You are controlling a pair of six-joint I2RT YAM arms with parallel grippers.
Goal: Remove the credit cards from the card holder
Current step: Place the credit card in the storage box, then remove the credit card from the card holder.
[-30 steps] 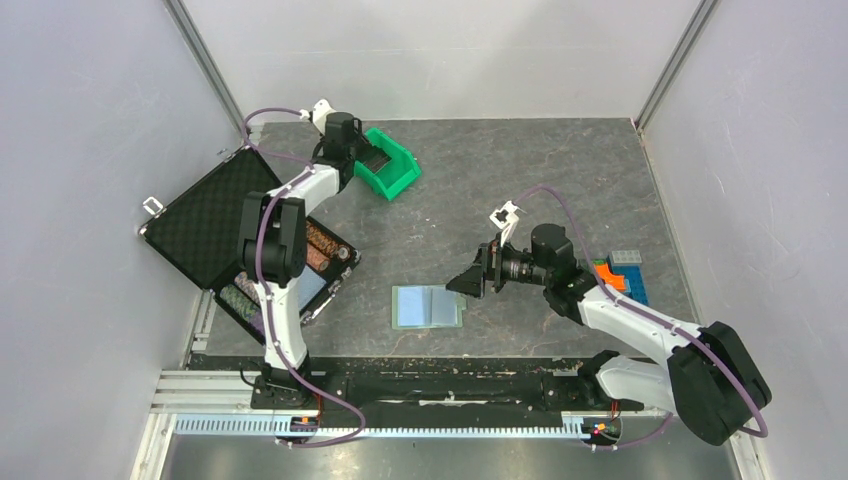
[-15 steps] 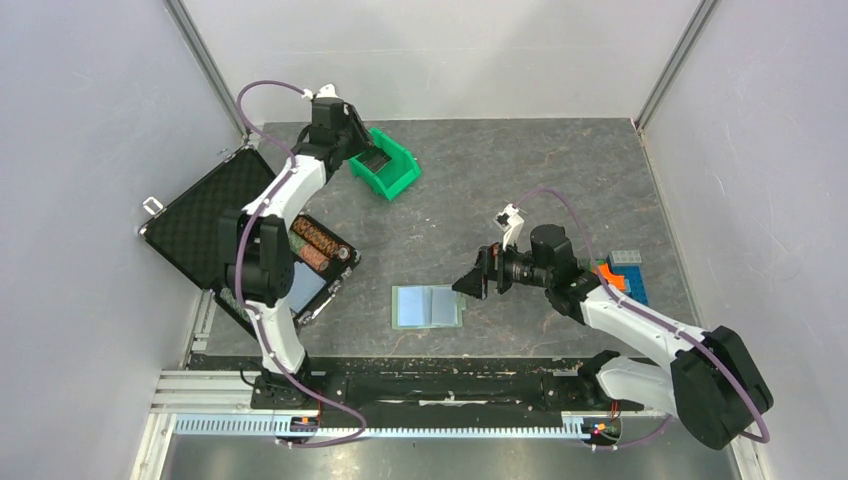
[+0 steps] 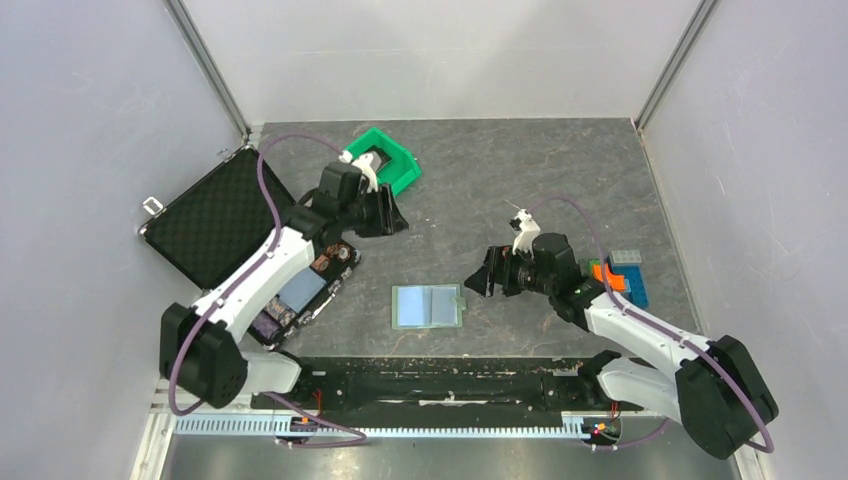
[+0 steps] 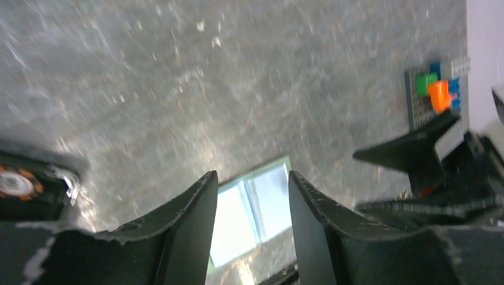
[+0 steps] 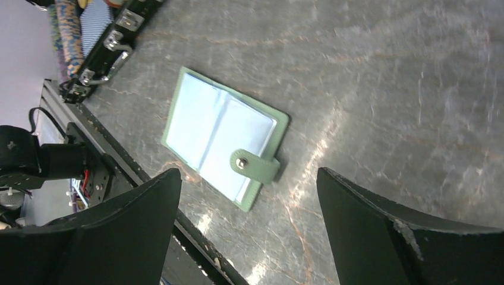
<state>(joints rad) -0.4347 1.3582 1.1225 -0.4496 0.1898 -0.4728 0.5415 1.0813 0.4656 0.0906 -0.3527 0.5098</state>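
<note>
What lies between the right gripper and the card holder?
Only bare table; the top view shows nothing between them, and the card holder lies uncovered.

You're working on a dark grey, marbled table. The card holder lies spread open and flat near its front edge, with the tab on the right. The green bin sits at the back, the open black case is at the left, and the coloured bricks are at the right.
</note>
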